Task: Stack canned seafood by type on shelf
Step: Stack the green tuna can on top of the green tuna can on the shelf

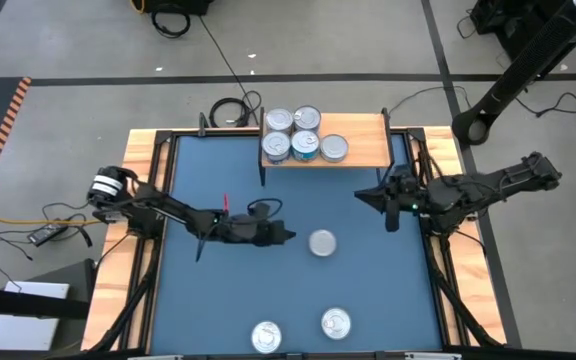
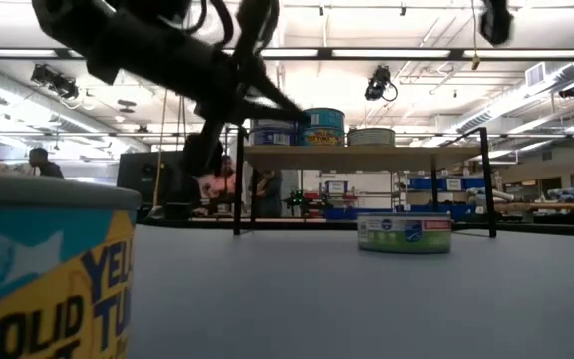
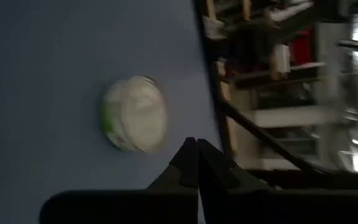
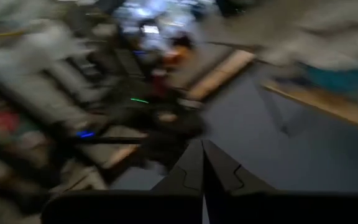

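The light-wood shelf (image 1: 366,143) stands at the table's far edge with several silver-lidded cans (image 1: 305,146) on its left half; the low view shows them (image 2: 322,126) on the board (image 2: 367,157). One green-labelled can (image 1: 322,243) (image 2: 405,231) (image 3: 135,114) rests on its base mid-table. My left gripper (image 1: 290,235) (image 3: 196,143) is shut, holds nothing, and hovers just left of that can. Near the shelf's right front leg, my right gripper (image 1: 360,194) (image 4: 202,144) is shut and holds nothing, well above the table.
Two more cans (image 1: 266,336) (image 1: 335,322) sit by the table's near edge. One of them, with a teal and yellow label (image 2: 48,269), fills the low view's left corner. Wooden strips (image 1: 146,160) edge the blue table. People show in the room beyond.
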`<state>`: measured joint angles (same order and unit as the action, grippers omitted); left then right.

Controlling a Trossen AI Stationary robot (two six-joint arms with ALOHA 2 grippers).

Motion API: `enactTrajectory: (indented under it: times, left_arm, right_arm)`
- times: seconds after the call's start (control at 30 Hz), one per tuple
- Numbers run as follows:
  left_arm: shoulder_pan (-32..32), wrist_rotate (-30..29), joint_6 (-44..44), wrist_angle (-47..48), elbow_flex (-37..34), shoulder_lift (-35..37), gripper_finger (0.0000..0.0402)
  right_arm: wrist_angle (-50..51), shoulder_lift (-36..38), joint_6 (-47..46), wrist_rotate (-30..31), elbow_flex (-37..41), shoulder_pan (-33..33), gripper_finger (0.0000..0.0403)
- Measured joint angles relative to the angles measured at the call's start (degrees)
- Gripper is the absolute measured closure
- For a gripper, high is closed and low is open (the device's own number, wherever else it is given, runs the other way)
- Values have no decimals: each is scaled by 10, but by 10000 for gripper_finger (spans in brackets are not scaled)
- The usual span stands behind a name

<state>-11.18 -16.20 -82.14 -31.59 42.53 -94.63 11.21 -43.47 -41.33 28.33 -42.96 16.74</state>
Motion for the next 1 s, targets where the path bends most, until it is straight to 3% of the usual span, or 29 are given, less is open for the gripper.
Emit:
enactTrajectory:
  times: [0.13,0.3,0.4,0.57,0.67,1.0]
  left_arm:
    - [0,70,-28,1,4,9,401]
    - [-1,120,-52,1,20,-15,401]
    - [2,115,-54,-4,26,-30,401]
    - [8,115,-68,-56,33,-66,401]
    - [12,116,-74,-80,33,-91,401]
    - [27,97,-86,-76,71,-144,401]
  right_arm:
    - [131,24,-130,51,1,8,400]
    - [150,32,-239,47,50,30,400]
    - [104,32,-309,47,111,45,401]
    - [-125,26,-355,51,242,73,401]
    - [-212,14,-380,66,297,85,402]
    - [-227,-1,-384,93,314,100,402]
